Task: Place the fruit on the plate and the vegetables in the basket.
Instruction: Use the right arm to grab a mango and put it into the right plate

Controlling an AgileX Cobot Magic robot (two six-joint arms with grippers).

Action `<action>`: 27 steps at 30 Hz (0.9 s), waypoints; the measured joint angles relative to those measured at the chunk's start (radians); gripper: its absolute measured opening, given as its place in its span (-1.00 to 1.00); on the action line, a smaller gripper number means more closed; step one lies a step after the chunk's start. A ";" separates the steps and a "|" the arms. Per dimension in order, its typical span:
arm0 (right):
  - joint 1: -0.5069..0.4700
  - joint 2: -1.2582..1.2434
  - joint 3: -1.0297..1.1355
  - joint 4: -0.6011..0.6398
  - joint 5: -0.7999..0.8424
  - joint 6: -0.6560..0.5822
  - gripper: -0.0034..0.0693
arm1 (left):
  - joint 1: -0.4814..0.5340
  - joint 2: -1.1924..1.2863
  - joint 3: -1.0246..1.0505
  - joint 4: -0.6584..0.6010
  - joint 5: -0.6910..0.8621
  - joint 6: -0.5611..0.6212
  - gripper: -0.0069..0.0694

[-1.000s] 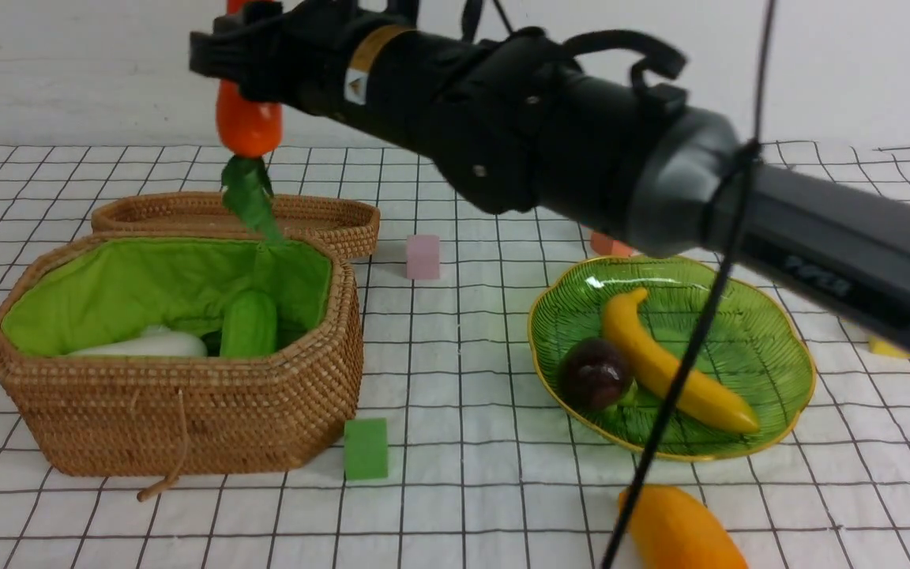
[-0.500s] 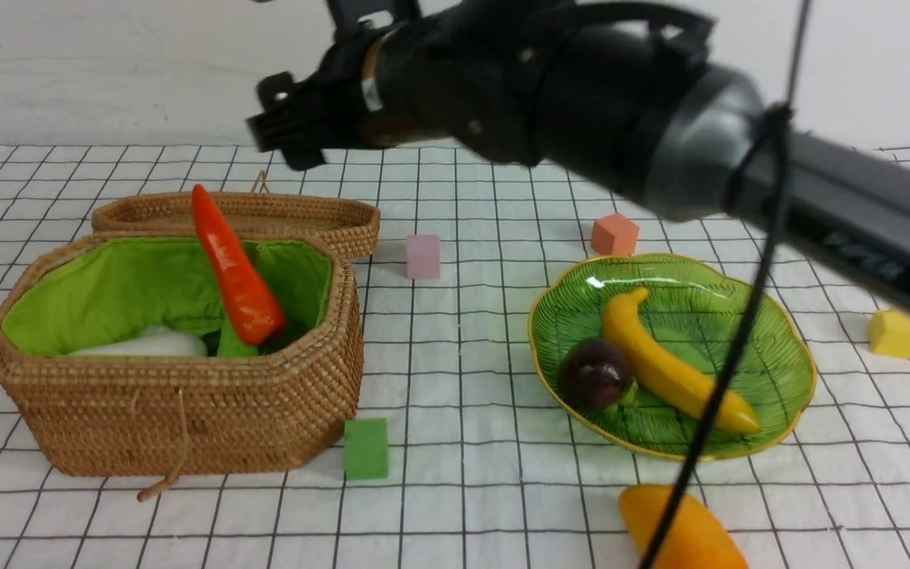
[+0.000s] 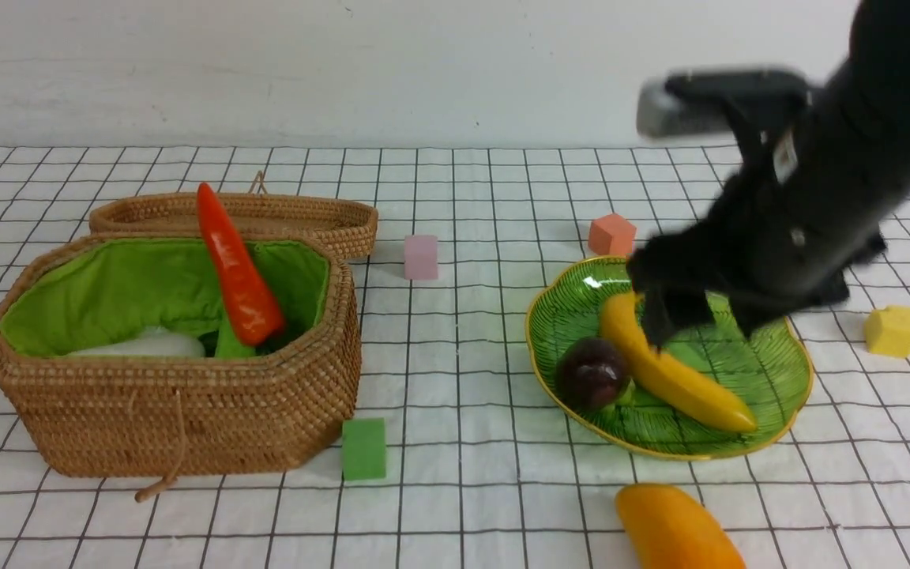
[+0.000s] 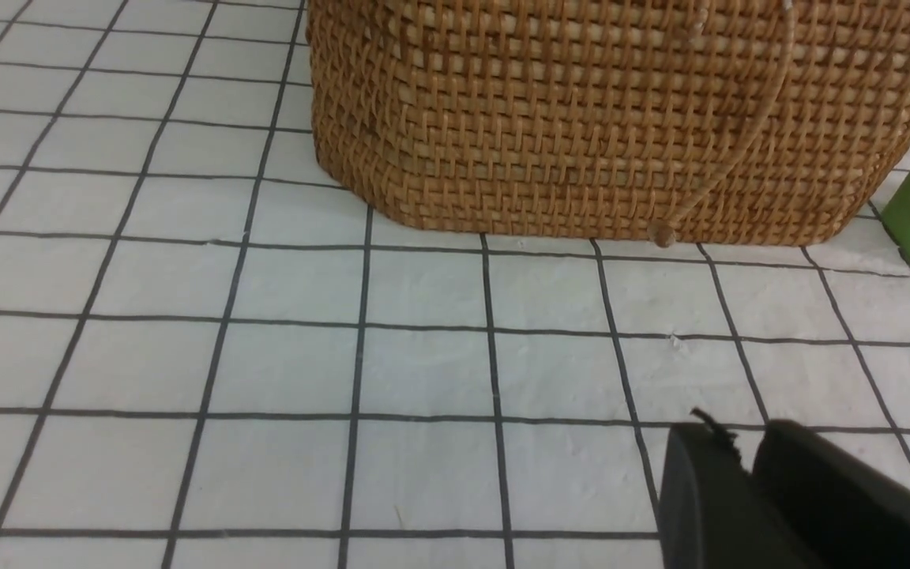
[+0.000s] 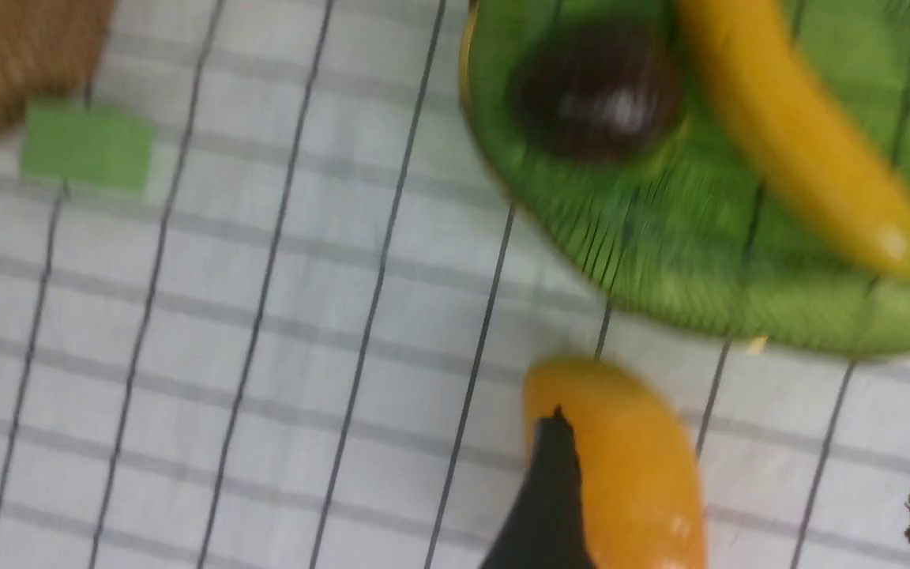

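Spread jaws of the right gripper (image 5: pixel 739 490) hang empty over the mango (image 5: pixel 621 466); the left gripper (image 4: pixel 747 474) has its jaws slightly open low over the cloth.

At lower right of the front view the mango (image 3: pixel 676 529) lies on the checked cloth (image 3: pixel 463 356), just outside the plate (image 3: pixel 787 395), which holds the banana (image 3: pixel 672 371) and the dark purple-brown fruit (image 3: pixel 591 371). At left, the basket (image 3: pixel 178 411) holds the carrot (image 3: pixel 238 269) propped upright, the white vegetable (image 3: pixel 143 344) and a green gourd (image 3: pixel 232 345) mostly hidden. Behind it lies the wicker lid (image 3: pixel 305 217); a green cube (image 3: pixel 364 448) sits just beside the basket.
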 joint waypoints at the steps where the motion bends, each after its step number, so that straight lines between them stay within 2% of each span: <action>1: 0.001 -0.002 0.012 0.014 -0.003 -0.009 0.69 | 0.000 0.000 0.000 0.000 0.000 0.000 -0.58; 2: 0.015 -0.007 0.117 0.050 -0.026 -0.030 0.72 | 0.000 0.000 0.000 0.001 0.000 0.000 -0.57; 4: 0.026 -0.005 0.183 0.064 -0.066 -0.034 0.74 | 0.000 0.000 0.000 0.002 0.000 0.000 -0.57; 7: 0.037 0.047 0.366 0.066 -0.275 -0.014 0.79 | 0.000 0.000 0.000 0.003 0.000 0.000 -0.56; 8: 0.037 0.052 0.375 0.066 -0.275 -0.012 0.79 | 0.000 0.000 0.000 0.003 0.000 0.000 -0.56; 9: 0.037 0.094 0.438 0.061 -0.375 -0.001 0.80 | 0.000 0.000 0.000 0.003 0.000 0.000 -0.56; 11: 0.039 0.125 0.468 0.067 -0.444 0.002 0.81 | 0.000 0.000 0.000 0.003 0.000 0.000 -0.55; 14: 0.040 0.163 0.475 0.086 -0.474 -0.004 0.73 | 0.000 0.000 0.000 0.003 0.000 0.000 -0.55; 18: 0.040 0.148 0.475 0.111 -0.469 -0.048 0.73 | 0.000 0.000 0.000 0.003 0.000 0.000 -0.53; 22: 0.039 0.089 0.457 0.121 -0.408 -0.066 0.73 | 0.000 0.000 0.000 0.003 0.000 0.000 -0.52; 27: -0.028 -0.060 0.293 0.078 -0.419 -0.070 0.73 | 0.000 0.000 0.000 0.003 0.000 0.000 -0.52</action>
